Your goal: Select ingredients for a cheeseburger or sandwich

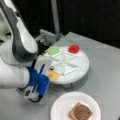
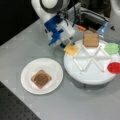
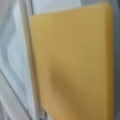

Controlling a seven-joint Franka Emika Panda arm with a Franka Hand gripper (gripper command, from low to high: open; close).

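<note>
My gripper [image 1: 50,70] [image 2: 68,45] is at the near-left rim of the white divided tray [image 1: 82,65] [image 2: 87,75], wide open at the yellow-orange cheese square [image 1: 53,75] [image 2: 71,49] [image 3: 72,65]. The cheese tilts out over the tray's rim and fills the wrist view. The tray also holds a green leaf piece [image 1: 53,50] [image 2: 111,48], a red disc [image 1: 74,48] [image 2: 114,67] and a toast square [image 2: 90,40]. On the white plate [image 1: 60,105] [image 2: 27,72] lies a toast square with the dark brown patty [image 1: 80,112] [image 2: 41,79] on top.
White ridges split the tray into triangular sections. The plate sits on the grey table a little in front of the tray. The arm's base and cables [image 2: 87,15] crowd the area behind the tray.
</note>
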